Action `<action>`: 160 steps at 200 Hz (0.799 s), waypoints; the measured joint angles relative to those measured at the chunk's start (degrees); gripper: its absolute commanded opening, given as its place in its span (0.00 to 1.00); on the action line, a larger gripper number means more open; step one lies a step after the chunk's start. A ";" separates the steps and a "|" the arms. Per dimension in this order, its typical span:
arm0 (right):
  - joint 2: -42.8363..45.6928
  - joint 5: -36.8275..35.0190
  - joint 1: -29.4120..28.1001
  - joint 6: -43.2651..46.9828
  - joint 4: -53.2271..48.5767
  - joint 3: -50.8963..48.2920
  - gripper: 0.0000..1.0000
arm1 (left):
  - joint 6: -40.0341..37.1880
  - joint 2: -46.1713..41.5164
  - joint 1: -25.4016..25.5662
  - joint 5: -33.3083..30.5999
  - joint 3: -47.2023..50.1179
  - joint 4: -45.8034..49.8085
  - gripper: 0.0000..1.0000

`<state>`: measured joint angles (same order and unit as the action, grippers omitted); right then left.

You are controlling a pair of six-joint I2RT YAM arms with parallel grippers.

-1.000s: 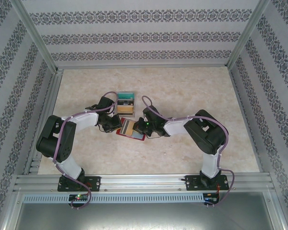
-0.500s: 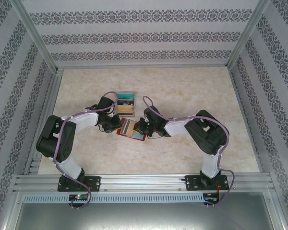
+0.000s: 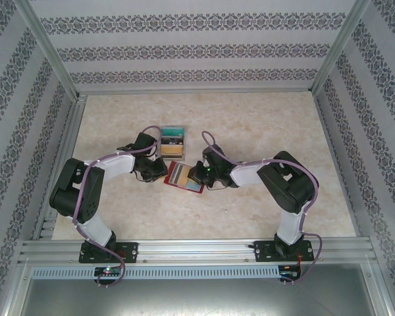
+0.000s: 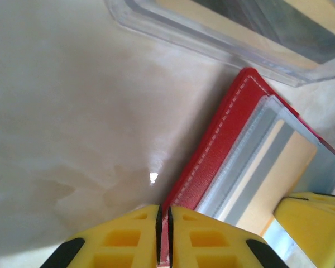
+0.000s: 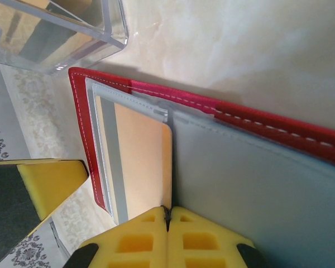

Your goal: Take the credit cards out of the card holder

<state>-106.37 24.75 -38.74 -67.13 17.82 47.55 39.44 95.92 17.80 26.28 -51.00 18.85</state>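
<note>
Left gripper (image 4: pixel 163 226) is slightly open at the red edge of the holder (image 4: pixel 212 151); a sliver of red shows between its yellow fingers. Right gripper (image 5: pixel 167 215) is closed tight, tips at the edge of a tan card (image 5: pixel 139 162) in the grey pocket. Whether it pinches the card is unclear. The holder lies open on the table (image 3: pixel 263 125), just beside a clear box (image 3: pixel 172 140).

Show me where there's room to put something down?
Bare table beyond the right arm, toward the back wall, and the near strip between both arms. Crowded in the middle: left gripper, right gripper, card holder and clear card box.
</note>
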 measured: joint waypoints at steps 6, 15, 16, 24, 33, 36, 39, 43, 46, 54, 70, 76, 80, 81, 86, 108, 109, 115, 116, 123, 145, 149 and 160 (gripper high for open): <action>-0.02 0.02 0.00 0.00 0.00 0.00 0.00 | -0.02 -0.09 0.13 0.42 -0.02 -0.02 0.15; -0.02 0.04 0.00 0.00 -0.02 0.02 0.00 | -0.11 -0.26 0.31 0.94 -0.26 -0.02 0.15; -0.02 0.04 0.00 0.00 -0.02 0.02 0.00 | -0.11 -0.26 0.33 0.98 -0.28 -0.02 0.15; -0.02 0.11 0.00 0.00 -0.07 0.07 0.00 | -0.20 -0.28 0.66 1.38 -0.76 -0.02 0.15; -0.02 0.20 -0.02 0.00 -0.07 0.09 0.00 | -0.22 -0.28 1.25 1.90 -1.44 -0.07 0.15; -0.02 0.20 -0.02 0.00 -0.09 0.09 0.00 | -0.22 -0.28 1.38 2.01 -1.66 -0.09 0.15; -0.02 0.20 -0.02 0.00 -0.09 0.09 0.00 | -0.22 -0.26 1.55 2.12 -1.86 -0.13 0.15; -0.04 0.22 -0.02 0.00 -0.09 0.09 0.00 | -0.22 -0.26 1.77 2.23 -2.10 -0.20 0.15; -0.04 0.22 -0.02 0.00 -0.11 0.13 0.00 | -0.22 -0.26 1.92 2.32 -2.25 -0.33 0.15; -0.07 0.22 -0.02 0.00 -0.22 0.20 0.00 | -0.22 -0.09 2.32 2.64 -2.67 -0.63 0.15; -0.07 0.22 -0.02 0.00 -0.39 0.31 0.00 | -0.20 0.61 2.75 3.15 -2.95 -1.57 0.15; -0.07 0.22 -0.02 0.00 -0.42 0.33 0.00 | -0.22 0.98 2.84 3.30 -2.97 -1.70 0.15; -0.07 0.22 -0.02 0.00 -0.42 0.33 0.00 | -0.22 1.31 2.89 3.37 -2.99 -1.73 0.15; -0.07 0.24 -0.02 0.00 -0.42 0.33 0.00 | -0.22 1.38 2.89 3.37 -2.99 -1.73 0.15; -0.07 0.24 -0.02 0.00 -0.42 0.33 0.00 | -0.22 1.79 2.93 3.52 -3.02 -1.73 0.15; -0.07 0.26 -0.02 0.00 -0.44 0.33 0.00 | -0.20 3.50 3.21 3.48 -3.23 -1.68 0.12; -0.09 0.26 -0.02 0.00 -0.44 0.33 0.00 | -0.22 3.63 3.23 3.48 -3.28 -1.66 0.11; -0.07 0.26 -0.02 0.00 -0.44 0.33 0.00 | -0.22 4.11 3.28 3.43 -3.43 -1.64 0.07; -0.09 0.26 -0.02 0.00 -0.44 0.33 0.00 | -0.22 4.24 3.28 3.41 -3.48 -1.64 0.07; -0.07 0.26 -0.02 0.00 -0.50 0.33 0.00 | -0.24 4.72 3.26 3.52 -3.76 -1.46 0.05; -0.07 0.28 -0.02 0.04 -0.66 0.33 0.00 | -0.22 5.25 3.28 2.56 -4.94 -0.61 0.00; -0.07 0.31 -0.02 0.13 -0.66 0.33 0.00 | -0.20 5.31 3.32 2.51 -5.05 -0.42 0.00; -0.07 0.39 0.02 0.26 -0.66 0.33 0.00 | -0.20 5.38 3.50 2.12 -5.31 0.02 0.00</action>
<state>-106.43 25.15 -38.72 -66.87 17.17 47.88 39.24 101.30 21.30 28.40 -56.31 18.87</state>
